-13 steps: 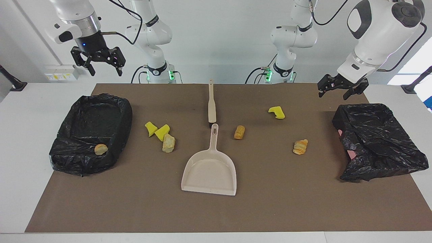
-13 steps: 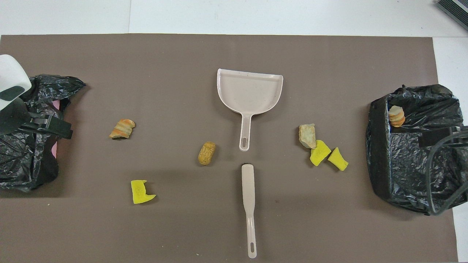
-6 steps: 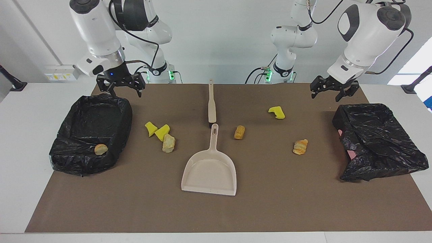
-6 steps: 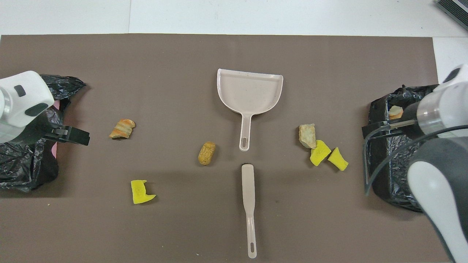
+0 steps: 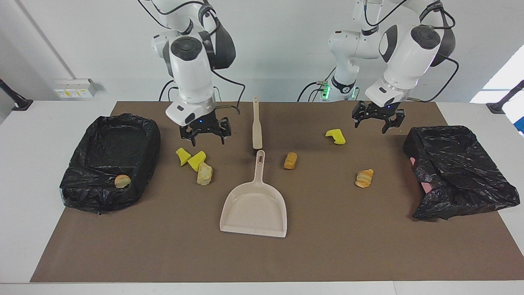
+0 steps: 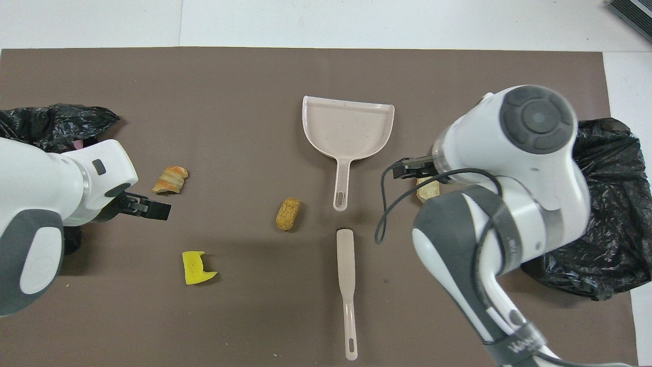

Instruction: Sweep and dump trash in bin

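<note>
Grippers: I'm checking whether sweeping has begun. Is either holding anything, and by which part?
Nothing is held. The right gripper hangs open over the brown mat; the left gripper hangs open too. The beige plastic dustpan lies untouched.

A: Where are the grippers?
B: Right gripper, fingers apart, hangs over the yellow chunks. Left gripper, also spread, hangs near another yellow chunk.
A: Tools?
B: Dustpan and brush lie mid-mat, untouched.
</note>
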